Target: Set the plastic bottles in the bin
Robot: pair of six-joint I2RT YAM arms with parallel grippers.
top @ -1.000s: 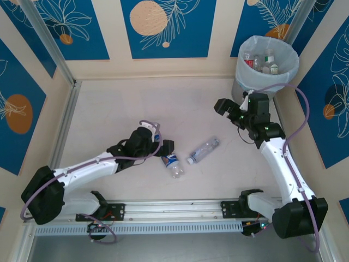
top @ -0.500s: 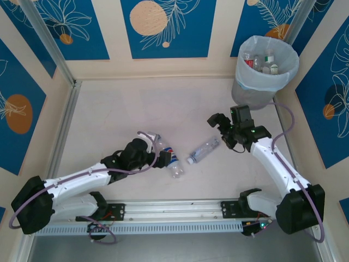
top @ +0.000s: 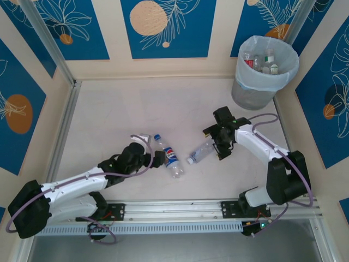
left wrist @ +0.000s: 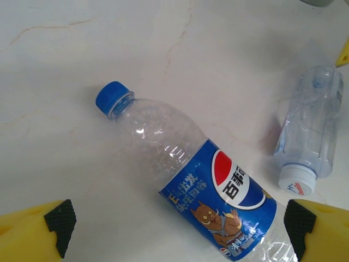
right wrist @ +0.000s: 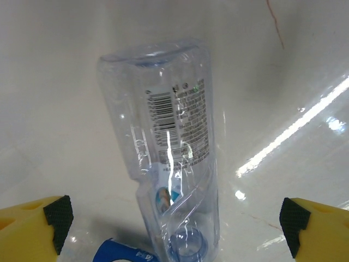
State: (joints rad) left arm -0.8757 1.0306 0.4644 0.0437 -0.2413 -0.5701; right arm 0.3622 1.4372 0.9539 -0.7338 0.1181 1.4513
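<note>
Blue-capped clear plastic Pepsi bottle (left wrist: 218, 196) lies before the left gripper (left wrist: 180, 224), gaping wide and empty; right gripper (right wrist: 175, 218), likewise, faces a crushed clear plastic bottle (right wrist: 169, 142).

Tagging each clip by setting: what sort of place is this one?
Likely a purpose-built robot test cell, not a real room: a pale table walled by blue leaf-print panels, an aluminium rail along its near edge, and a bag-lined bin in the far right corner.

The Pepsi bottle (top: 171, 158) and clear bottle (top: 203, 151) lay side by side in my way; the far-left table (top: 120, 109) stood open.
</note>
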